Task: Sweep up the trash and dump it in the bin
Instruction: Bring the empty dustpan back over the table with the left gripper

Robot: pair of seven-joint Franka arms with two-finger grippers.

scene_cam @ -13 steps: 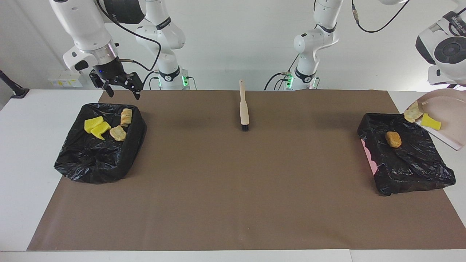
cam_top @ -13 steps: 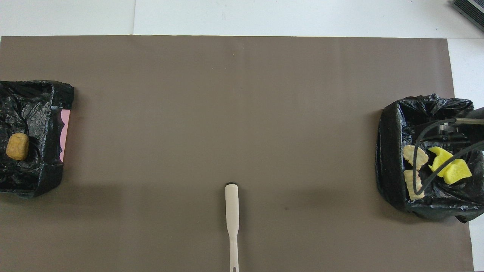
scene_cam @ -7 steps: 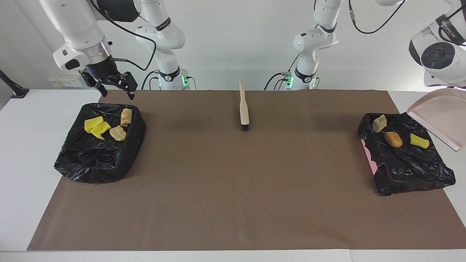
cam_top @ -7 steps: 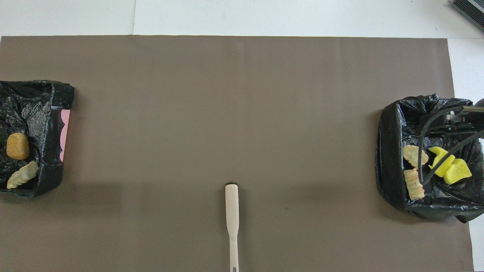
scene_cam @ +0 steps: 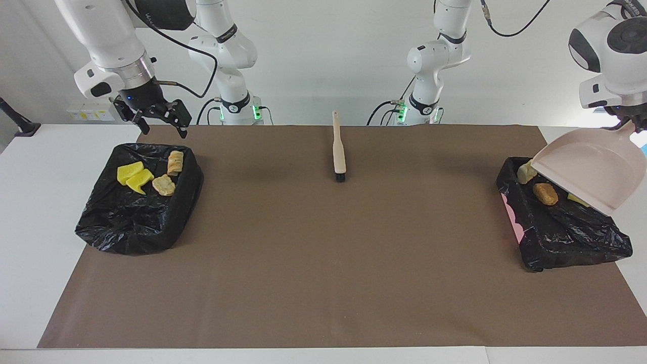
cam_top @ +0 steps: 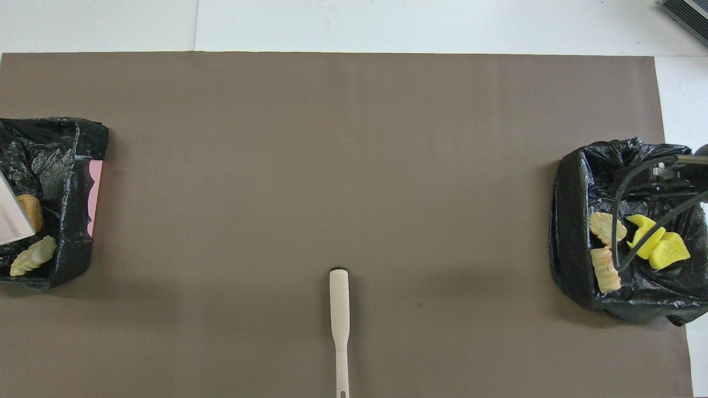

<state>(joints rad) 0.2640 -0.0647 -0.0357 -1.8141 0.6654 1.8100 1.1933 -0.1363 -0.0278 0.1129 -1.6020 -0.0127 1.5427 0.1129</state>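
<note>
Trash in bin under dustpan | left gripper clamps dustpan | right gripper spread, empty

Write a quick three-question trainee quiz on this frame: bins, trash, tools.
1. True or false: the brush lies on the mat, held by no gripper.
2. How many scraps show in the bin at the right arm's end?
3. The dustpan hangs over: A) the brush B) the bin at the left arm's end C) bare mat

Key:
1. True.
2. Four: two yellow sponge pieces and two tan chunks.
3. B. It is tilted, with nothing seen on it; the left gripper's grasp is at the frame's edge. The right gripper hangs above its bin.
</note>
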